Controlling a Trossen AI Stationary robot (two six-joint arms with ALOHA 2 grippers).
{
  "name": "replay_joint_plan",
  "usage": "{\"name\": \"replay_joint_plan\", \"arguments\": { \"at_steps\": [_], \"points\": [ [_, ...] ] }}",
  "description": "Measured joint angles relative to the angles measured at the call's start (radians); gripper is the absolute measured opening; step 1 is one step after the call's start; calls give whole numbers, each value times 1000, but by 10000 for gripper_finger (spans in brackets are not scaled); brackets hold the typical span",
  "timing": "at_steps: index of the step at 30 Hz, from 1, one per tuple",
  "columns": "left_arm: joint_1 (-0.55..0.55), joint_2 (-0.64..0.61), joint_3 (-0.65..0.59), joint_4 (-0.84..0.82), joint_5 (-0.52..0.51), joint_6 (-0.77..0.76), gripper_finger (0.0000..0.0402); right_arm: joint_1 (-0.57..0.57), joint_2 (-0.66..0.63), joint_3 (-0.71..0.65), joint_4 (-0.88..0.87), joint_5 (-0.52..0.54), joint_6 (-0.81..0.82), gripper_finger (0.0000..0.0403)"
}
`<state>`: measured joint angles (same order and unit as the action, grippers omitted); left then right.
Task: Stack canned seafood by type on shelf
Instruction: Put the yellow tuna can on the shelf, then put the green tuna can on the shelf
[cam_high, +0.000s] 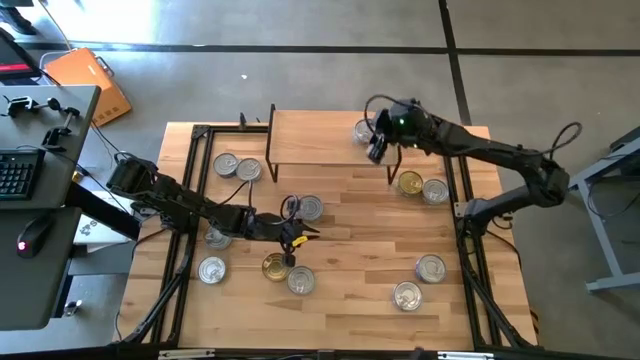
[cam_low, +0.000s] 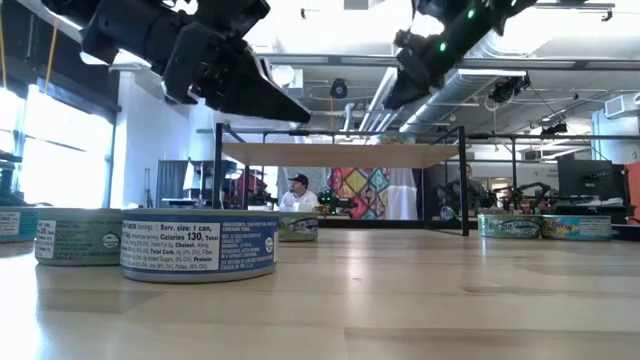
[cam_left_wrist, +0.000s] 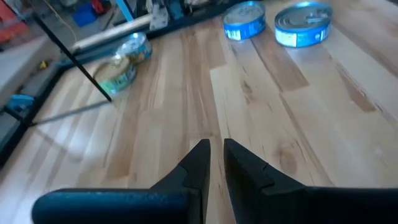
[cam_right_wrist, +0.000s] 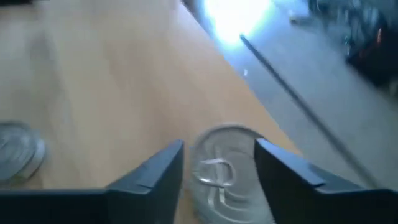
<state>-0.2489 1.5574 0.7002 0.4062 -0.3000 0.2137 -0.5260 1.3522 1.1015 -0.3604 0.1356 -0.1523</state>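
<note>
Right gripper (cam_right_wrist: 219, 163) hangs over the shelf (cam_high: 310, 138) with fingers apart above 1 silver can (cam_right_wrist: 224, 171), not squeezing. That can sits near the shelf's 3 o'clock end. Left gripper (cam_left_wrist: 216, 152) is nearly closed, empty.

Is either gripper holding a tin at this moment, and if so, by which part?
Left gripper: nothing, fingers nearly together, empty, above the table. Right gripper: fingers are above the round silver-lidded tin on the light wood shelf; they do not grip its sides.
</note>
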Motion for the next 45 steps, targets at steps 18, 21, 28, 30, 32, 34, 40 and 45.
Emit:
{"name": "replay_joint_plan", "arguments": {
  "at_steps": [18,21,28,30,32,34,40,45],
  "points": [
    [0,0,1,35,0,-14,36,-133,96,0,-33,100,-45,17],
    [0,0,1,32,0,-27,36,-139,95,0,-30,100,-61,18],
    [0,0,1,33,1,-30,36,-97,63,-1,72,99,-100,18],
    [-1,0,1,33,0,-29,36,-67,37,-1,100,99,-103,17],
    [-5,0,1,32,0,-29,36,-17,10,-10,146,100,-85,11],
    [-12,0,1,25,0,-29,36,70,-12,-49,227,81,-63,3],
    [-59,-41,1,-87,-48,-55,36,428,-19,-234,427,74,-55,2],
    [-81,-85,1,-237,-127,-132,36,710,-17,-430,680,239,89,1]
  ]
}}
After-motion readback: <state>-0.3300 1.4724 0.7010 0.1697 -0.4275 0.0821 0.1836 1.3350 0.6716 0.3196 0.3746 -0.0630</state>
